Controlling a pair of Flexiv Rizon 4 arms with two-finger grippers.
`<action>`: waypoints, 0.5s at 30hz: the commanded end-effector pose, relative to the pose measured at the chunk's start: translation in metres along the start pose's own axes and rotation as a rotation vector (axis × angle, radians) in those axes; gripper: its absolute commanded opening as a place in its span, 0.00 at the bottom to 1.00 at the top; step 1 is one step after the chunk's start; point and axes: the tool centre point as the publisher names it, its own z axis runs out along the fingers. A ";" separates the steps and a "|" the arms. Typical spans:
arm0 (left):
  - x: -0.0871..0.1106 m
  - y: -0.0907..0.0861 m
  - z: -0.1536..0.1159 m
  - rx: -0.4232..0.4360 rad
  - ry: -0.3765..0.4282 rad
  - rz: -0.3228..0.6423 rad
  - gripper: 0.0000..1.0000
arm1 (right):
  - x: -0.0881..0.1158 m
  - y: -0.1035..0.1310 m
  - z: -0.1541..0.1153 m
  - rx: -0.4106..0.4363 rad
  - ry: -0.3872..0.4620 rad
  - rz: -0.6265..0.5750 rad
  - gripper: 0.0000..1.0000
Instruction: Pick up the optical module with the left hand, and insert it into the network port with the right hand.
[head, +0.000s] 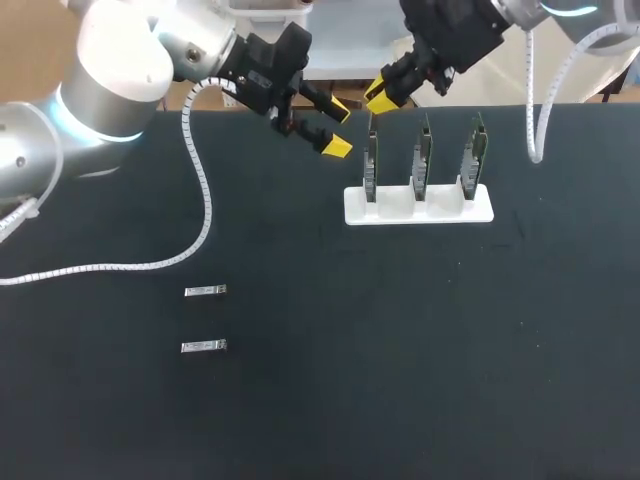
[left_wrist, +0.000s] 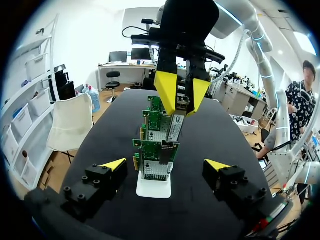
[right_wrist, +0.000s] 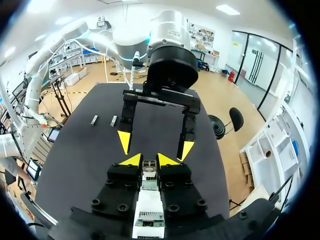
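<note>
**Optical module pinched in the right gripper at the left-hand card**

From where I stand, the right arm comes in from the far right. Its gripper hangs over the far side of the black table, with the yellow fingertips clenched on the upper end of the slim silver module. The module hangs tilted, and its lower end is at the top edge of the left-hand card. Whether it has entered the port there I cannot tell. A pale label runs along the module's face, but its print is too small to read.

The left-hand card is one of three green circuit cards standing upright in a white stand. The middle card and the right-hand card stand in line beside it. Small markings on the boards are too fine to make out.

The left gripper hovers just left of the stand, released, with its two yellow tips spread wide. The row of cards lies straight ahead of it. A white ribbed cable trails from the left arm across the left side of the table.

Two more modules lie flat on the near left of the table, well apart from the stand. The farther module and the nearer module lie one behind the other, both crosswise and not touching.
</note>
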 end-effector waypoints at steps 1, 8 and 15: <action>-0.001 0.002 0.000 0.003 0.003 0.001 1.00 | 0.001 -0.001 0.001 -0.001 0.004 0.001 0.00; -0.001 0.002 0.000 0.003 0.003 0.001 1.00 | 0.002 -0.004 0.001 -0.002 0.007 0.002 0.00; -0.001 0.002 0.000 0.003 0.003 0.001 1.00 | 0.004 -0.006 0.003 0.000 0.021 -0.003 0.00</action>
